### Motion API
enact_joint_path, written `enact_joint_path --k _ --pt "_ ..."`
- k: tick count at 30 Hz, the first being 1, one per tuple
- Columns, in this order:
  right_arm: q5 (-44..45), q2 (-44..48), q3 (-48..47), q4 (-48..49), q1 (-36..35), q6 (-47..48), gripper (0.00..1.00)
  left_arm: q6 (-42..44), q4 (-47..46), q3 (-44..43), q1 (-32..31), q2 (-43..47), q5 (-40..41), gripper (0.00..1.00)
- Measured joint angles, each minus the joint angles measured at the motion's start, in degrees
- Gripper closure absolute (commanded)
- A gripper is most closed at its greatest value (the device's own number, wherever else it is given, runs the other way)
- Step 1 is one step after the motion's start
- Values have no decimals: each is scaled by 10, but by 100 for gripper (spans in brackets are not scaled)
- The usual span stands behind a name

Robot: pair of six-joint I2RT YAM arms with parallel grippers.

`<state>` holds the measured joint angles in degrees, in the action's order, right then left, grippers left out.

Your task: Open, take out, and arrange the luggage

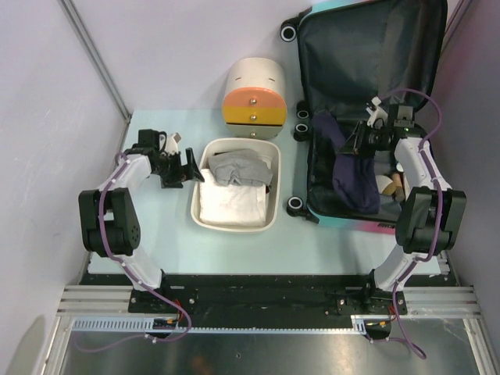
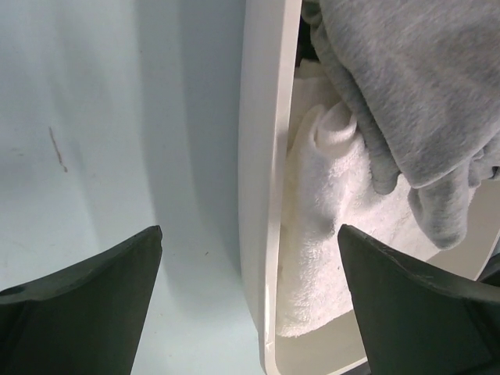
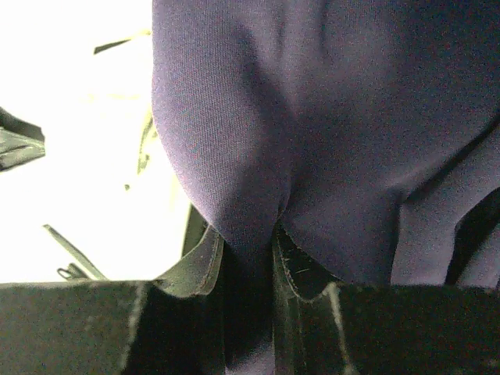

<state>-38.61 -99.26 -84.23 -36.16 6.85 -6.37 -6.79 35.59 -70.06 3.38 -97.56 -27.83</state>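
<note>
Inside luggage [image 1: 367,47], perhaps 1 navy garment [image 1: 353,180].

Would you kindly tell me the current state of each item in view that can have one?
Suitcase: open, lid swung away, lining exposed.
Navy garment: pinched, partly lifted from the suitcase.
Right pincer: shut on the navy garment.
Left pincer: open, empty, at the tub's rim.
Tub: holding a white towel and a grey garment.
Drawer box: drawers shut.
</note>
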Motion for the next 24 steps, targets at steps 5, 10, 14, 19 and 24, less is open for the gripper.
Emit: enact_joint_path --k 5,10,14,19,24 --pt "-19 22 1 33 -39 -62 100 -10 -10 25 0 0 -12 6" --pt "-21 36 7 72 -92 -117 100 -33 -27 60 -2 0 -39 23" --pt "0 37 16 101 -145 -164 100 -61 -48 83 -5 -3 -70 35" --pt "73 37 27 132 -212 -227 100 -102 -78 93 -16 -12 -91 37" --pt "144 34 28 156 -292 -279 100 -133 -89 95 -20 -15 -91 37"
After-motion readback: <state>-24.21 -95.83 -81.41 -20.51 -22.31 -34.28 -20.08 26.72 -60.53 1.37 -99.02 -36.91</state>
